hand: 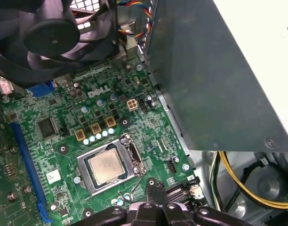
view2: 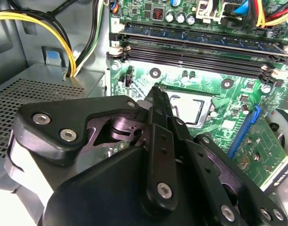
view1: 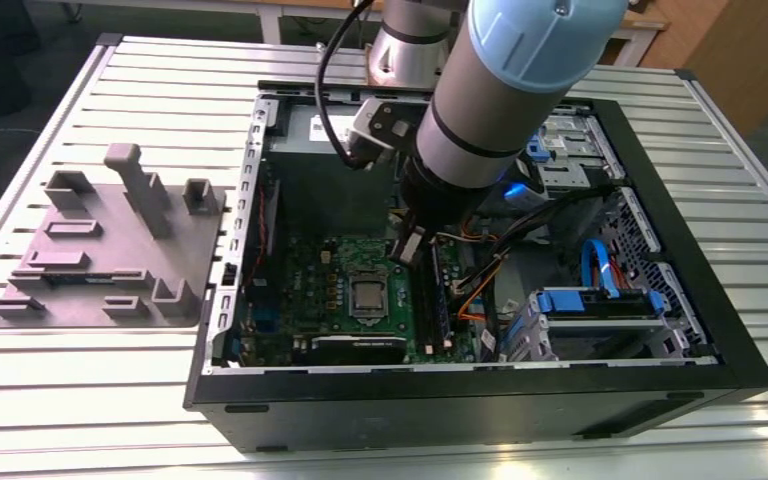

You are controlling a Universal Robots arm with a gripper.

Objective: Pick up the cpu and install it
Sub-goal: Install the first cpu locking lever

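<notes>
Exterior view: from high and well back, looking steeply down on the open computer case (view1: pixel 424 400) on the slatted counter (view1: pixel 91 400). Second wrist view: close in, looking past the jaws across the motherboard (view2: pixel 205 80). First wrist view: close above the same motherboard. Shared by all three: the cpu (hand: pixel 108 168) and the board around it.

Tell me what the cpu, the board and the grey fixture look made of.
cpu: metal top, judging by its dull silvery-grey sheen and soft reflection. Board: likely laminate under a glossy green coat; light glares off it in the second wrist view. Fixture: probably plastic, a matte, uniform grey with no shine, though painted metal cannot be ruled out.
</notes>
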